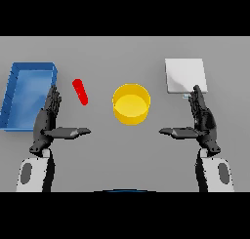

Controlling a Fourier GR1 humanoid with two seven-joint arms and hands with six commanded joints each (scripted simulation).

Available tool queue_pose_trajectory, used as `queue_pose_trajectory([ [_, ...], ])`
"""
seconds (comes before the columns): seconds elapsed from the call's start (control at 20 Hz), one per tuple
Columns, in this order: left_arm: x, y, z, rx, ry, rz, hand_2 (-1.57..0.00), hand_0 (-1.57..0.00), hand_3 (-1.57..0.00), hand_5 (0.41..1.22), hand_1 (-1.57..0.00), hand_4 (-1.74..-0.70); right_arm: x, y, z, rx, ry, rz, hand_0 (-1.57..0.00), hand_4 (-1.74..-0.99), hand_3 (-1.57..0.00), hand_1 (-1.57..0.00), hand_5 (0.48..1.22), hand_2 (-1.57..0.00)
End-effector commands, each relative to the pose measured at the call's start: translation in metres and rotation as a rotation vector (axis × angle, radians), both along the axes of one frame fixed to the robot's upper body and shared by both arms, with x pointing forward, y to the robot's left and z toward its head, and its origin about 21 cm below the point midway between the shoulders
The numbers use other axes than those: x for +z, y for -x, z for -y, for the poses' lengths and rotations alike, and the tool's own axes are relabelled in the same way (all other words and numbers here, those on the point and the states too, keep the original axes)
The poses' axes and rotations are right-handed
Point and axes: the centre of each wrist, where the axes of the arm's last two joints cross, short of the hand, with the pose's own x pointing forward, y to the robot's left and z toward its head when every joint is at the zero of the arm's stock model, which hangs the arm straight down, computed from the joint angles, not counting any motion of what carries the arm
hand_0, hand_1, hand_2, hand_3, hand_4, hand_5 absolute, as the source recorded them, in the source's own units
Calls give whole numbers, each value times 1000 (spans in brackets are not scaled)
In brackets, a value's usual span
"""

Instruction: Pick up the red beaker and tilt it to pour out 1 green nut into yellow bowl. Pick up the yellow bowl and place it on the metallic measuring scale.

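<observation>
Since the red beaker (80,91) stands upright left of the yellow bowl (131,103), just ahead of the left hand (49,120), that nearer hand suits; both hands, including the right hand (202,120), hold nothing, fingers straight.

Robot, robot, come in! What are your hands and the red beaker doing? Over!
Left robot hand and right robot hand both open, holding nothing. Beaker stands untouched left of bowl. Scale bare. Nothing in the way.
</observation>
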Motion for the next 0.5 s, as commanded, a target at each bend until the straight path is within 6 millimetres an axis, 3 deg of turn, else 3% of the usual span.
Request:
queue_pose_trajectory([
  [0.0,0,0,0,1,0,-1,1,1,1,652,1,-1204,0,-1,-1,0,-1,-1,1,-1245,1,1,681,1],
  [0.25,1,-3,-1,0,4,-4,1,1,1,652,1,-1204,-1,-5,-10,7,-3,-14,1,-1245,1,1,681,1],
  [0.35,7,9,-3,-43,-121,25,1,1,1,649,1,-1207,5,13,-7,26,219,122,1,-1242,1,1,678,1],
  [0.45,17,17,2,-70,-157,38,1,1,1,654,1,-1218,11,17,-11,46,304,138,1,-1235,1,1,679,1],
])
